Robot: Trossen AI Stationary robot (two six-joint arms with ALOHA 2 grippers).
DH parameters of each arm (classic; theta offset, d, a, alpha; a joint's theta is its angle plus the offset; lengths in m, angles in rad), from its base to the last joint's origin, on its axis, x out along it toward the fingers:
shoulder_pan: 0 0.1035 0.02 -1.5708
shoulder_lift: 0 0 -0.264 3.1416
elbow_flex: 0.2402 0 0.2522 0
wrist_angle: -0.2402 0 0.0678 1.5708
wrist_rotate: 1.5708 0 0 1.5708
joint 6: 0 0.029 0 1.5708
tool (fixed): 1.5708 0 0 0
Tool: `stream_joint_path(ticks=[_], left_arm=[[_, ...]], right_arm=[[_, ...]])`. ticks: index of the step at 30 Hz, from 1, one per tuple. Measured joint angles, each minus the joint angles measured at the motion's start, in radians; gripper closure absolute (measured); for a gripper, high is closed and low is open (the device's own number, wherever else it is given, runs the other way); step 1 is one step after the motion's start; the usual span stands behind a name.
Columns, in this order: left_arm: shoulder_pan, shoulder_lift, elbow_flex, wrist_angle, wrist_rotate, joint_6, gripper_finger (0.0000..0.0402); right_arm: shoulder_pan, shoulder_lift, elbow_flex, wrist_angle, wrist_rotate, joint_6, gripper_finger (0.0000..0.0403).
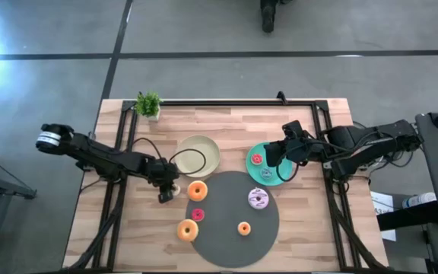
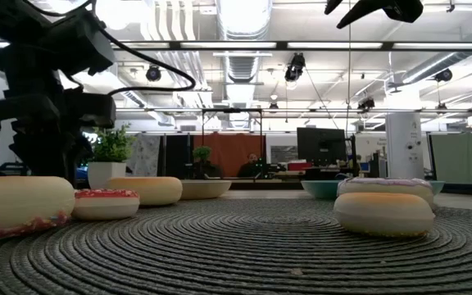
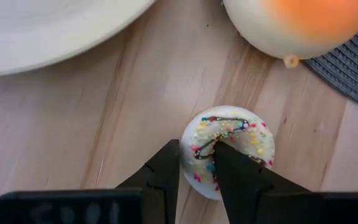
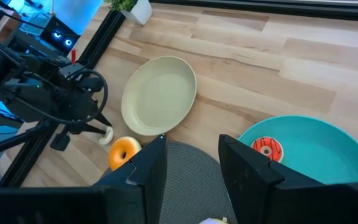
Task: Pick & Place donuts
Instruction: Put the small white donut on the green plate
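Note:
A small white sprinkled donut (image 3: pixel 238 134) lies flat on the bare wood between the cream plate (image 1: pixel 198 154) and the grey mat (image 1: pixel 230 228). My left gripper (image 3: pixel 196 149) points down over it, open by a narrow gap. One finger stands over the donut's middle and the other outside its rim. On the mat lie two orange donuts (image 1: pixel 197 190) (image 1: pixel 188 230), a pink one (image 1: pixel 198 214), a mini orange one (image 1: pixel 243 227) and a lilac-white one (image 1: pixel 258 199). My right gripper (image 1: pixel 274 154) hangs open above the teal plate (image 4: pixel 328 149), which holds a red donut (image 4: pixel 266 148). My left gripper comes at the white donut from above, its fingers (image 3: pixel 229 162) on either side of the rim (image 3: pixel 194 146) nearest them. Whether the fingers touch the donut I cannot tell. The donut lies flat on the table.
A small potted plant (image 1: pixel 149 105) stands at the table's far left corner. A black frame runs along the far edge and both sides. A black cable (image 1: pixel 191 161) loops from the left arm over the cream plate. Bare wood shows near the front corners.

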Motion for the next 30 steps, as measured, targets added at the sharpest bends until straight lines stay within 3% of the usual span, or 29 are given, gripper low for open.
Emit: stream_joint_path(ticks=[5, 11, 16, 22, 27, 30], left_arm=[[-0.002, 0.014, 0.003, 0.006, -0.008, -0.005, 0.0334], [-0.002, -0.002, 0.007, 0.007, 0.001, -0.019, 0.0393], [-0.001, -0.015, 0.087, -0.048, 0.004, -0.036, 0.0400], [0.054, -0.020, 0.237, -0.195, -0.094, 0.091, 0.0401], [0.138, -0.020, 0.273, -0.202, -0.082, 0.132, 0.0401], [0.161, -0.006, 0.302, -0.119, -0.049, 0.176, 0.0401]], right_arm=[[0.000, 0.000, 0.000, 0.000, 0.002, -0.003, 0.0268], [0.000, 0.000, 0.000, -0.009, 0.002, -0.003, 0.0268], [0.000, 0.000, 0.000, -0.023, 0.002, -0.002, 0.0268], [0.000, 0.000, 0.000, -0.023, 0.002, -0.003, 0.0268], [0.001, 0.000, 0.000, -0.023, 0.002, -0.003, 0.0268], [0.003, -0.002, 0.000, -0.023, 0.002, -0.005, 0.0268]])
